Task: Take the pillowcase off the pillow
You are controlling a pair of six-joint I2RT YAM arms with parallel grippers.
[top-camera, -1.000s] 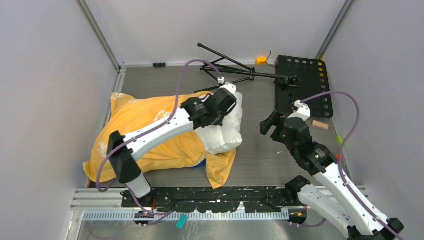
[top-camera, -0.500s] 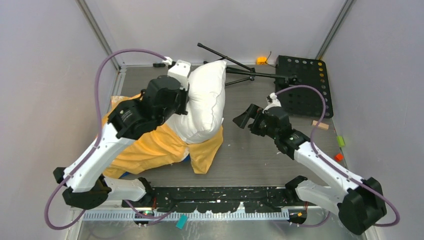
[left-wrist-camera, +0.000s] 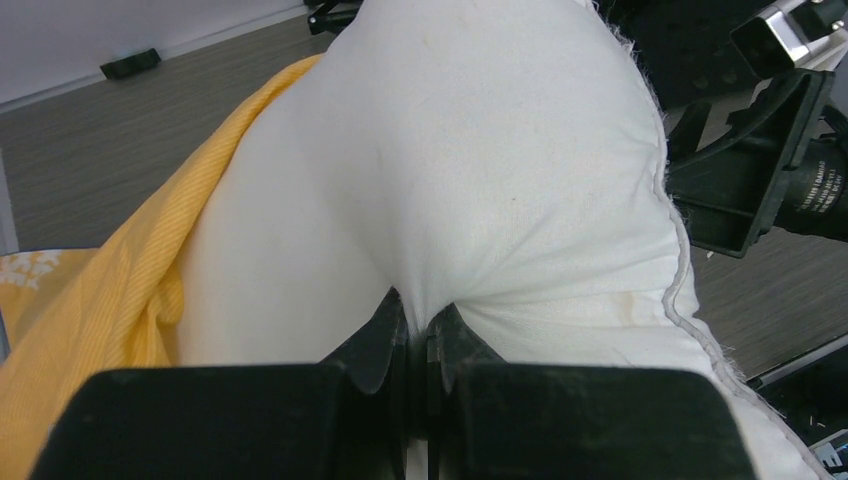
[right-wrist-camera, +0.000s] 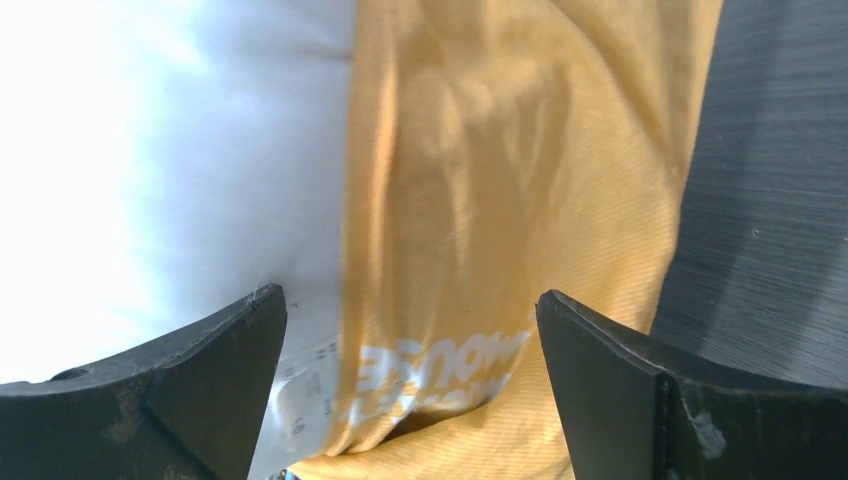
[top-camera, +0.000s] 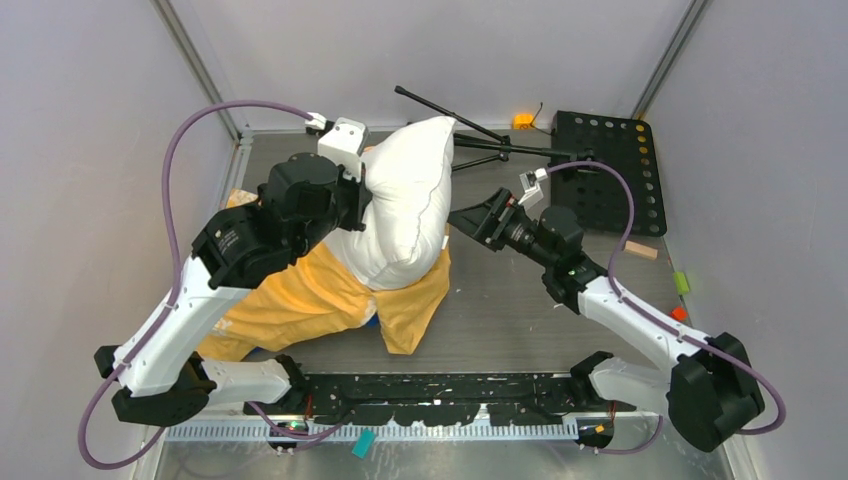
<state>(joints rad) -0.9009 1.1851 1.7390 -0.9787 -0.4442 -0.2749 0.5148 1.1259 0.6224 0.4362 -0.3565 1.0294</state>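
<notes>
The white pillow (top-camera: 405,200) stands lifted, its upper part out of the orange-yellow pillowcase (top-camera: 300,295), which still wraps its lower end and hangs onto the table. My left gripper (top-camera: 357,195) is shut on a pinch of the pillow's white fabric (left-wrist-camera: 480,200), with the fingertips (left-wrist-camera: 395,320) closed tight. The pillowcase edge shows at the left in that view (left-wrist-camera: 120,290). My right gripper (top-camera: 470,218) is open and empty, close beside the pillow's right side. In its wrist view the pillowcase (right-wrist-camera: 500,180) with white lettering hangs between the spread fingers (right-wrist-camera: 225,340), pillow (right-wrist-camera: 170,160) at left.
A black folded tripod (top-camera: 470,140) lies at the back behind the pillow. A black perforated plate (top-camera: 610,165) sits at the back right, with a small wooden block (top-camera: 641,250) and small coloured pieces (top-camera: 680,282) near the right wall. An orange object (top-camera: 523,121) is at the back wall.
My left gripper lifted the pillow up from lying flat, drawing it partly out of the pillowcase. My right gripper moved left toward the pillow and stays open.
</notes>
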